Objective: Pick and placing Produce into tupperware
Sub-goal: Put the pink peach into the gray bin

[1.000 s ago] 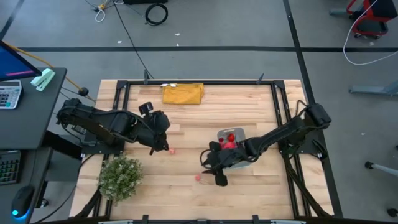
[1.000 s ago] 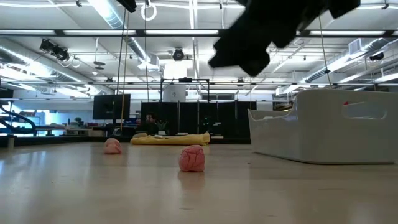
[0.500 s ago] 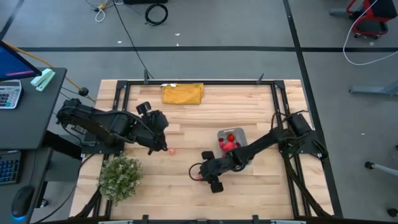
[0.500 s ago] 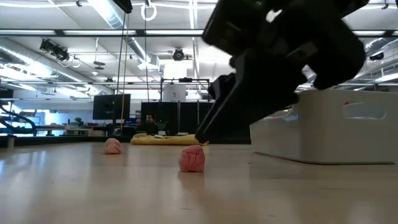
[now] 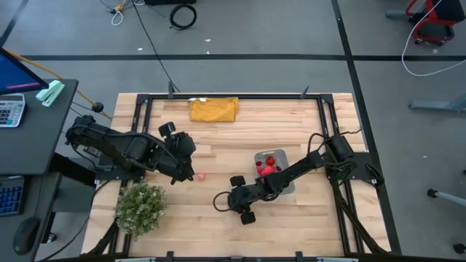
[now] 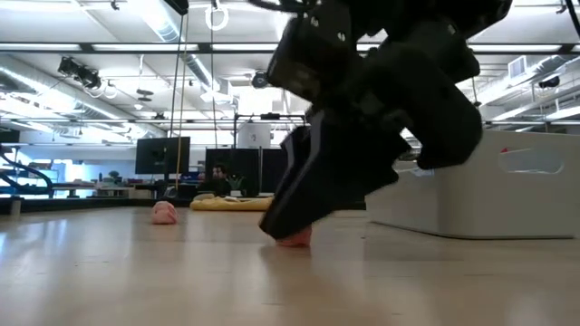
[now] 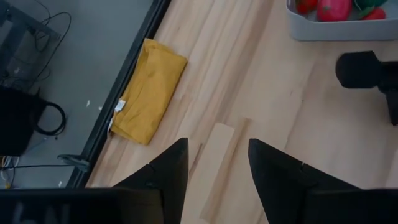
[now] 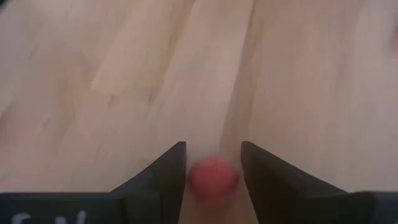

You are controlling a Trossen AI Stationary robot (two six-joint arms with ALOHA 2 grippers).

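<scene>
My right gripper (image 8: 213, 163) is open and low over the table, left of the pale tupperware (image 5: 285, 188). Its fingers stand on either side of a small pink produce piece (image 8: 213, 178) that rests on the wood. In the low view the gripper (image 6: 288, 226) covers most of that piece (image 6: 294, 239). Red produce (image 5: 268, 167) lies in the tupperware. A second pink piece (image 5: 200, 175) lies on the table beside my left gripper (image 5: 187, 172), which is open (image 7: 217, 167) above bare wood.
A mustard-yellow folded cloth (image 5: 214, 109) lies at the table's far edge. A bushy pale-green plant (image 5: 140, 207) stands at the near left corner. Black frame rails (image 5: 329, 131) run along the table's sides. Bare wood lies between the two grippers.
My right gripper has swung toward the table's left and near edge, away from the tupperware, and has come down over the pink piece, which has stayed where it was. The piece now sits between the fingers.
</scene>
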